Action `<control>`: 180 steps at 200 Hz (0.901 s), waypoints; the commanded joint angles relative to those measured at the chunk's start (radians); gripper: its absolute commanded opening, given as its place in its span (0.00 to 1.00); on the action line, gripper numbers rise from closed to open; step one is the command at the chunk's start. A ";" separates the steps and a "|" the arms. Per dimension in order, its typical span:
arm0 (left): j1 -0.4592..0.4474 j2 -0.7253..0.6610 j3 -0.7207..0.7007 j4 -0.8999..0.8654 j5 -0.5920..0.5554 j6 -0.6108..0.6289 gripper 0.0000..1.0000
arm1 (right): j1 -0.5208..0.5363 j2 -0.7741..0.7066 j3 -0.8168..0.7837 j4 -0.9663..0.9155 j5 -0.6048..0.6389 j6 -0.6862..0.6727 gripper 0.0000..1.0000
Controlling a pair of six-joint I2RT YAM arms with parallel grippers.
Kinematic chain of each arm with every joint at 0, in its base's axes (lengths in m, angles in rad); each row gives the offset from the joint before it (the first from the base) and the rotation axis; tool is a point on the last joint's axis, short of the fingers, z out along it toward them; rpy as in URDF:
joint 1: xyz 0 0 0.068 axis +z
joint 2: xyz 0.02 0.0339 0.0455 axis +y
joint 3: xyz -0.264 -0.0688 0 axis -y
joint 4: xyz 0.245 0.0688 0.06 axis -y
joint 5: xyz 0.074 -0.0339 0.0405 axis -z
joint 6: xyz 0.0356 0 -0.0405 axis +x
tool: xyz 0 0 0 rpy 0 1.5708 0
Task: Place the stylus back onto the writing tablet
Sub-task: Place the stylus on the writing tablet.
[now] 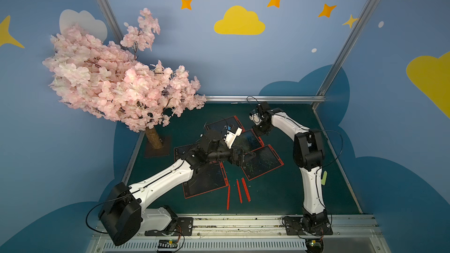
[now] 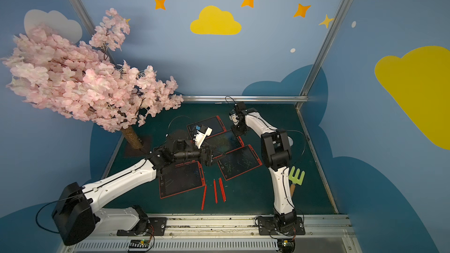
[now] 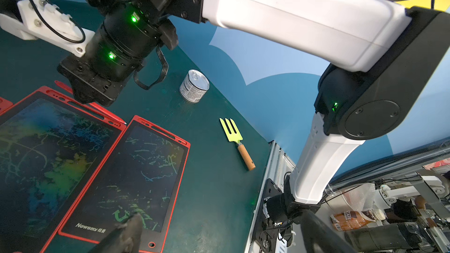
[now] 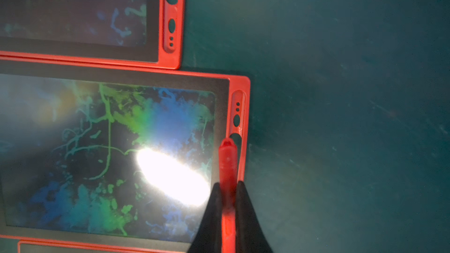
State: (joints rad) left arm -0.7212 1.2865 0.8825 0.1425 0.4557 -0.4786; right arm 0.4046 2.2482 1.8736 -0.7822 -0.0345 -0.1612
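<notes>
My right claw is pinching a red stylus between its dark fingers. The stylus runs along the slotted red rim of the middle tablet, its end over the slot; whether it touches, I cannot tell. My left claw is spread wide and holds nothing, above the corner of a second tablet. Three spare pens lie side by side on the green mat, near the tablets
</notes>
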 commanded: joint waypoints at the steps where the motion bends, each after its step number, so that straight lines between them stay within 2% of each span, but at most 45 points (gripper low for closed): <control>1: -0.004 -0.037 -0.015 0.025 0.006 -0.008 1.00 | 0.011 0.025 0.040 -0.031 0.000 0.012 0.08; 104: -0.004 -0.045 -0.002 -0.002 -0.008 -0.007 1.00 | 0.016 0.103 0.132 -0.098 0.028 0.017 0.08; 180: -0.004 -0.055 -0.007 -0.011 -0.009 -0.005 1.00 | 0.016 0.121 0.159 -0.124 0.054 0.025 0.15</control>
State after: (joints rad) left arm -0.7212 1.2461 0.8711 0.1349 0.4480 -0.4828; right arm 0.4152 2.3466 2.0087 -0.8715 0.0006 -0.1501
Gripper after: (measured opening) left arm 0.998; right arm 0.147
